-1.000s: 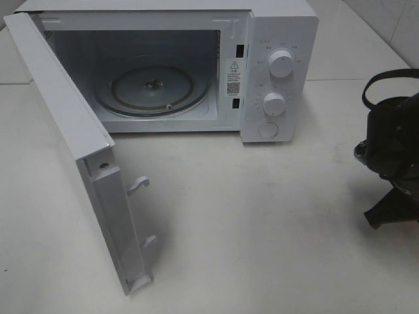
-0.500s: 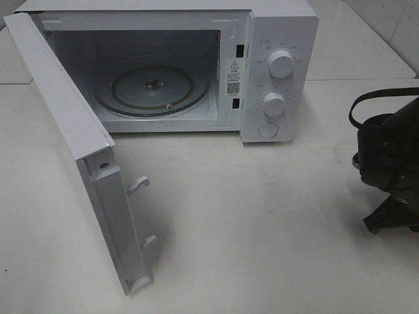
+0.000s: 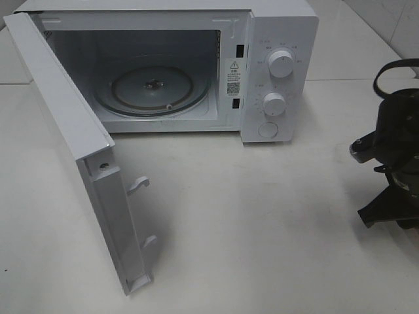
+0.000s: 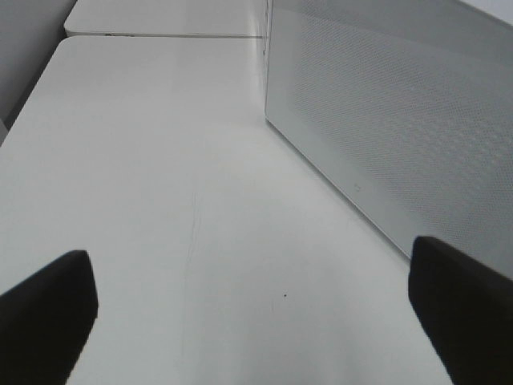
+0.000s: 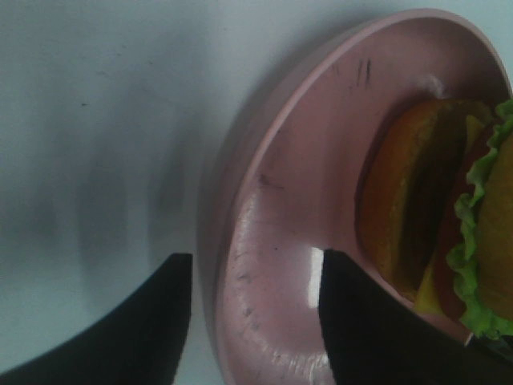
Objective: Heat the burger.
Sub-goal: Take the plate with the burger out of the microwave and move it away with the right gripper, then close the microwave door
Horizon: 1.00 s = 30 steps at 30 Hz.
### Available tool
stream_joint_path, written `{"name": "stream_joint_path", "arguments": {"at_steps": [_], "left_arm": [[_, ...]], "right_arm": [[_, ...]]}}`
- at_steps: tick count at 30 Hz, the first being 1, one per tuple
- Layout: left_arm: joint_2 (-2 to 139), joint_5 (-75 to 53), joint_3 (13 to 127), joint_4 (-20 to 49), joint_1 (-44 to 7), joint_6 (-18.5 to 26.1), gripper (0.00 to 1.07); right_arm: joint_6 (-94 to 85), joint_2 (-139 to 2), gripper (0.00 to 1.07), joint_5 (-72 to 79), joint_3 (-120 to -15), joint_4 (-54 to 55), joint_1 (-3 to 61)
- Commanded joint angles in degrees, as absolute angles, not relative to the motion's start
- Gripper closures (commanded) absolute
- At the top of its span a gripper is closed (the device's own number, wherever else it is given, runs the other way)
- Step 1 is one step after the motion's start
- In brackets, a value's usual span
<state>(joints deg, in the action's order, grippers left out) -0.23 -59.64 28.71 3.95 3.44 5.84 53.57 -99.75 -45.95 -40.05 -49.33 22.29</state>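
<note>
Door: white microwave door swung fully open toward the left, its latch hooks facing the table; the left wrist view shows its perforated panel beside the left gripper.
Left gripper: fingers spread wide over bare white table, holding nothing.
Microwave: white, at the back of the table, cavity exposed.
Turntable: round glass tray lying in the cavity, nothing on it.
Knobs: two white dials, one above the other, with a round button below them.
Right gripper: partly open, one finger outside and one inside the rim of the plate; whether they touch it cannot be told.
Burger: resting on the pink plate, brown bun, green lettuce, red layer visible, just beside the inner finger.
</note>
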Motion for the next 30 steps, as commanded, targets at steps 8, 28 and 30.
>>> {"name": "stream_joint_path", "arguments": {"at_steps": [8,28,30], "left_arm": [[-1.3,-59.5,28.5,4.5,3.6,5.6,0.09],[-1.3,-59.5,28.5,4.5,3.6,5.6,0.09],[-1.3,-59.5,28.5,4.5,3.6,5.6,0.09]], "right_arm": [[34.1,-89.1,0.25,-40.8,-40.4,-35.1,22.2],[16.9,-62.6,0.28,-50.9,-40.4,-12.5,22.2],[16.7,-59.6,0.28,-52.3,-40.4,-11.8,22.2]]}}
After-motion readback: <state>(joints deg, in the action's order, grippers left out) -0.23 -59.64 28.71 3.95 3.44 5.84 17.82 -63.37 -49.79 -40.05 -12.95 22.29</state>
